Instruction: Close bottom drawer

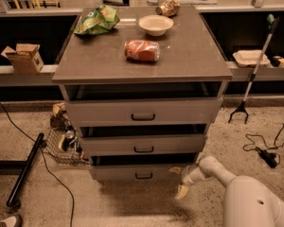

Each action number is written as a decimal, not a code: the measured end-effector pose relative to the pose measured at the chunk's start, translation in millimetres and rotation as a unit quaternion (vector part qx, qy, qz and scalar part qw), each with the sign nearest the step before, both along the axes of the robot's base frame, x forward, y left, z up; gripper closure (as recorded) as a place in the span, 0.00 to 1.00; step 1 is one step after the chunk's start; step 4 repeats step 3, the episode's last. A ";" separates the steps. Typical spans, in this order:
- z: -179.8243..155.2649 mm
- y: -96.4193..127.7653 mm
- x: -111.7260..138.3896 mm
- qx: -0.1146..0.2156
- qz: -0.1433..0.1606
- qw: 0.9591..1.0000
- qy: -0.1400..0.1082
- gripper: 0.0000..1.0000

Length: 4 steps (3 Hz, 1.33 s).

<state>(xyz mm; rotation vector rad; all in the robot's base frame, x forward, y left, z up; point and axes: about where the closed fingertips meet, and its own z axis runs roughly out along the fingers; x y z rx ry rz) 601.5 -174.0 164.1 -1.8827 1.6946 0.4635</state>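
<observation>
The bottom drawer (132, 173) is the lowest of three grey drawers in the cabinet, with a small dark loop handle (144, 176) at its centre. Its front stands slightly out from the cabinet, with a dark gap above it. My gripper (181, 180) is at the drawer's right end, close to the front's right corner. One tan finger (176, 170) points at the drawer front and the other (181, 191) hangs lower, so the fingers are spread apart and hold nothing. My white arm (236, 193) reaches in from the lower right.
The middle drawer (143, 144) and top drawer (143, 111) also stand slightly out. On the cabinet top lie a red can (142, 50), a bowl (155, 25) and a green bag (97, 20). A wire basket (61, 143) sits left; a grabber tool (253, 70) leans right.
</observation>
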 end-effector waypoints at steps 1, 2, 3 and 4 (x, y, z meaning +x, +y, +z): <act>2.6 -4.1 0.1 0.003 -0.002 1.000 -0.003 0.00; 14.2 -10.8 -12.0 0.014 0.014 1.000 0.022 0.00; 44.0 -21.5 -39.0 0.020 0.049 0.996 0.077 0.00; 44.0 -21.5 -39.0 0.020 0.049 0.996 0.077 0.00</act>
